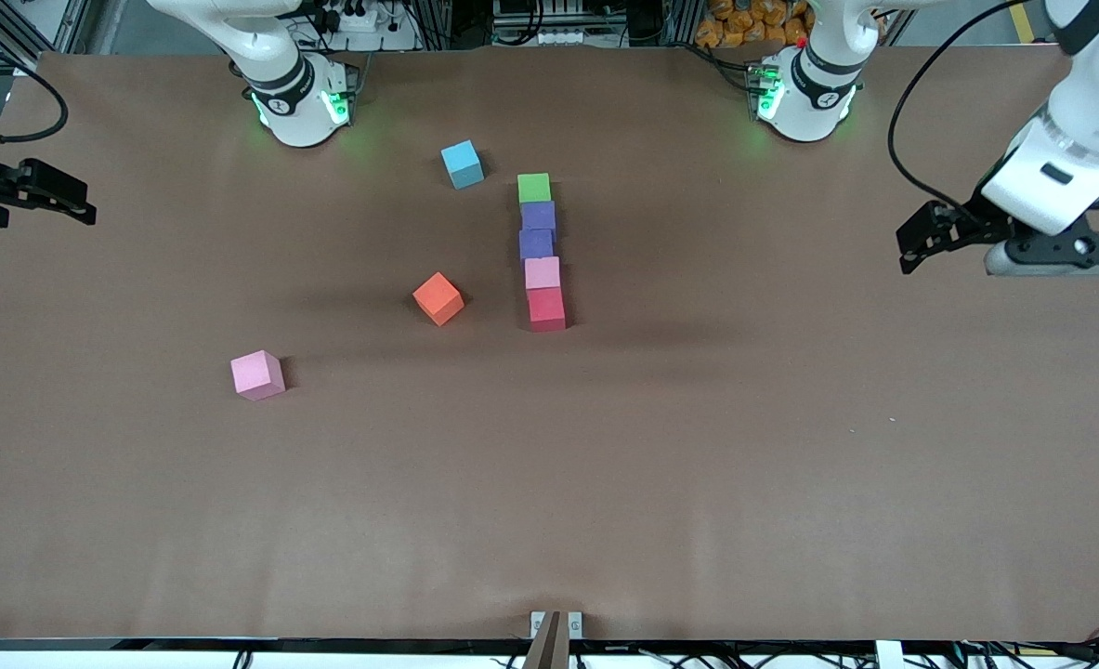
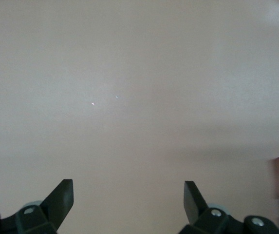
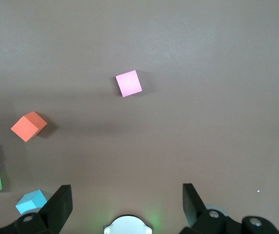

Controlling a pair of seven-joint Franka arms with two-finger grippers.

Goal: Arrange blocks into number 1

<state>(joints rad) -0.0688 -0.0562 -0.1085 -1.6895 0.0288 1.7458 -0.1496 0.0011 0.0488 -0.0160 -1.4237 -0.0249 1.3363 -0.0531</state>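
both hands are spread and hold nothing. the left hand (image 1: pixel 911 243) hangs over the bare desk at the left arm's end, its fingertips (image 2: pixel 61 195) wide apart. the right hand (image 1: pixel 71 200) waits over the right arm's end, fingertips (image 3: pixel 190 195) just as wide.

in the front view, five blocks touch in a line at the middle of the desk (image 1: pixel 698 446), running from twelve to six o'clock: green block (image 1: pixel 534 188), two purple blocks (image 1: pixel 538 216) (image 1: pixel 536 243), pink block (image 1: pixel 542 272), red block (image 1: pixel 545 308). three lie loose: the light blue block (image 1: pixel 462 163) near ten o'clock from the green one, the orange block (image 1: pixel 438 298) near nine o'clock from the red one, turned askew, and a second pink block (image 1: pixel 256 374) well apart, toward eight o'clock.

the cubes look light, matte and stiff, perhaps foam, so they should not slip. each is best pinched across two flat facing sides; the askew ones probably call for a turned wrist. a light cube may skid if nudged.

the desk is covered in plain brown matte sheet, flat, with wide room around every loose block.
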